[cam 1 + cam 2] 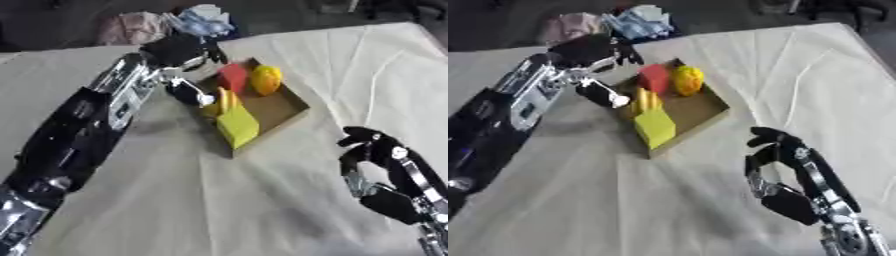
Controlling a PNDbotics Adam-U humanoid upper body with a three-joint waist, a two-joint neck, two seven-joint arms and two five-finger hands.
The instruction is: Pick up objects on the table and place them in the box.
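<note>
A shallow cardboard box (278, 109) lies askew on the white cloth in the middle of the table. Inside it are a red block (233, 77), an orange-yellow rounded thing (266, 80), a yellow block (237, 125) and a striped yellow-brown roll (226, 100). My left hand (179, 50) hovers over the box's left edge, its fingers relaxed and holding nothing. One finger (191, 93) reaches out beside the striped roll. My right hand (776, 147) hovers at the lower right with fingers up, away from the box and holding nothing.
A pink cloth (131, 27) and a blue-white bundle (199, 21) lie beyond the table's far edge. The creased white tablecloth (219, 200) stretches in front of the box and to its right.
</note>
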